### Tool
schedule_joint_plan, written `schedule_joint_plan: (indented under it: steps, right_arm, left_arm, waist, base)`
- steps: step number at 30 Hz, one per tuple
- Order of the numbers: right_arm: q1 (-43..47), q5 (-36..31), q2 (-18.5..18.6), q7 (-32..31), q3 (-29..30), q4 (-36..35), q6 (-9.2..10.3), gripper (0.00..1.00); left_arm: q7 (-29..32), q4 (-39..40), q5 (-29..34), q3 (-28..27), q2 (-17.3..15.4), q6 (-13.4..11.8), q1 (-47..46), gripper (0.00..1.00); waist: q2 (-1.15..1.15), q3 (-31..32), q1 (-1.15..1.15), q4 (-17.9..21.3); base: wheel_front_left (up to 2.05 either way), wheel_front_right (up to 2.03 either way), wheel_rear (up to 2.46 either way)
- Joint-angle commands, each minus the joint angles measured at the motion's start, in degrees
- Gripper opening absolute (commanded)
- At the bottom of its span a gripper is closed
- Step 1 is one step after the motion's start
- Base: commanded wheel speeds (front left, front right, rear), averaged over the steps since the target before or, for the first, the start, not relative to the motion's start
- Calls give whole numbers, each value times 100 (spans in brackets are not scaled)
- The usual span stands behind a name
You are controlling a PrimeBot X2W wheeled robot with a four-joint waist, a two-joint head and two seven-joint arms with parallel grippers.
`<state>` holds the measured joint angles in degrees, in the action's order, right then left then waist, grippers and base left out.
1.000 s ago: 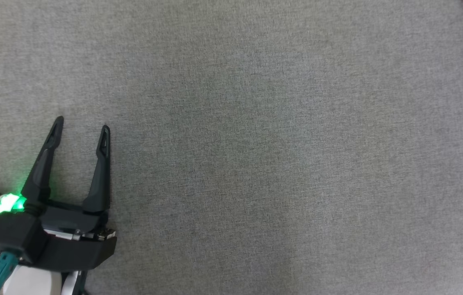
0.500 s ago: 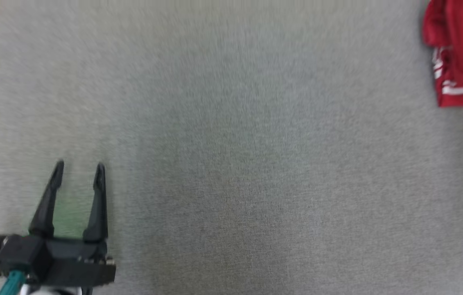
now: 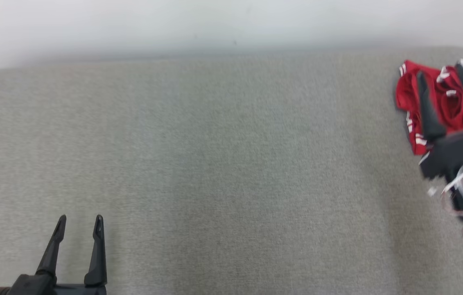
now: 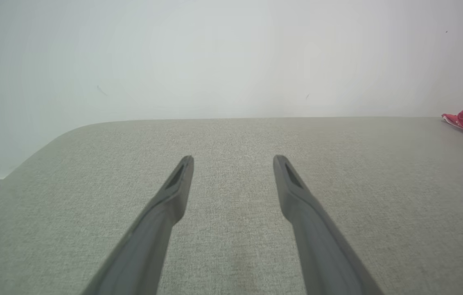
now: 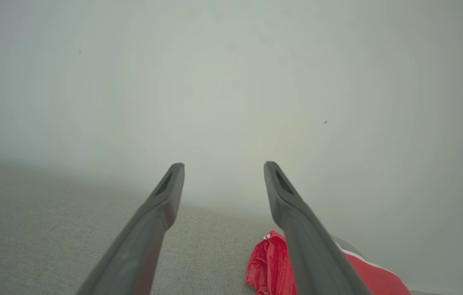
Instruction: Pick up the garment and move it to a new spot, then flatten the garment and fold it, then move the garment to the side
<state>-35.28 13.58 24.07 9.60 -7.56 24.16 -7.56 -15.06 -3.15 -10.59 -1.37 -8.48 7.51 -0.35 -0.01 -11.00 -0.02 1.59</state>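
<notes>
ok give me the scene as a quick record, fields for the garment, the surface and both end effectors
garment: red with white stripes, crumpled, at the far right corner of the surface
surface: grey fabric, pale wall behind
left end effector: open, over bare surface, well apart from the garment
right end effector: open, fingers over the garment, contact unclear
task stage: garment not yet lifted

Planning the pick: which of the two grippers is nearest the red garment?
The right gripper, open and poised over the crumpled red garment at the far right; the left gripper, also open, hangs well apart at the lower left.
</notes>
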Motion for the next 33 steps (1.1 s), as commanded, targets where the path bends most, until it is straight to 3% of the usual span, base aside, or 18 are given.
schedule_joint_plan:
  steps: [1, 18, 33]
  right_arm:
    - [284, -56, -128, 29, 70, -149, 18, 100]
    - [3235, -211, -1632, 118, 813, -1565, 18, 100]
    - [3871, -376, -2042, 311, 814, -1687, 18, 100]
  left_arm:
    - [-14, -40, 9, -13, 0, -7, 91, 100]
    - [-15, -300, -25, 0, 119, -7, 288, 100]
    - [-14, -540, -55, 0, 141, -7, 374, 100]
  waist:
    - [1, 441, 2, -305]
    - [1, 901, 2, -513]
    - [1, 1032, 2, -415]
  base:
    - [0, 0, 0]
    - [0, 0, 0]
    - [0, 0, 0]
